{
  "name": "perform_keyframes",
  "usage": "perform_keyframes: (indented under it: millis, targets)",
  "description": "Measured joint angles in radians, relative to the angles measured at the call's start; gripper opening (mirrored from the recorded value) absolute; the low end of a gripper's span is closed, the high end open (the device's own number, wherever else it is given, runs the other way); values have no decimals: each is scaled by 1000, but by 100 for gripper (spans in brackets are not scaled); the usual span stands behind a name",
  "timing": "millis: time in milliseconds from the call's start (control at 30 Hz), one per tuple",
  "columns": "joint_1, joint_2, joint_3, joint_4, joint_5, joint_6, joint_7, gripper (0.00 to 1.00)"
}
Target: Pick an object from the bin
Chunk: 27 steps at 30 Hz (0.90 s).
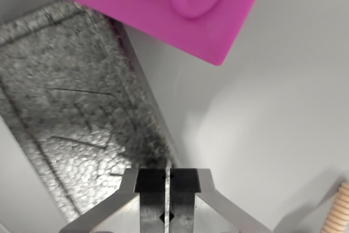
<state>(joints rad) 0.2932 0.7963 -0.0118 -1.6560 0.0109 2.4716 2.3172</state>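
A flat magenta silicone mold (pixel 163 4) with raised rounded shapes lies at the top of the wrist view, on the pale bin floor (pixel 272 113). My gripper (pixel 167 181) sits at the bottom centre, its two dark pads pressed nearly together with only a hairline gap and nothing between them. It hangs over the edge of a grey hammered metallic bar (pixel 71 113), well below the mold in the picture.
The grey metallic bar fills the wrist view's left half and runs diagonally. A ribbed tan wooden piece (pixel 339 211) pokes in at the bottom right corner. Pale bin floor spreads across the wrist view's right.
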Motion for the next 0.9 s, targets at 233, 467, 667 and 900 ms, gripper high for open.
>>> perform_keyframes:
  millis: [233,467,667,900]
  targets:
    - [0,-37,0,-12,0,-25,0,0]
    - [0,-78,0,-22,0,-59,0,0]
    - [0,-120,0,-27,0,-95,0,0]
    - [0,-173,0,-30,0,-146,0,0]
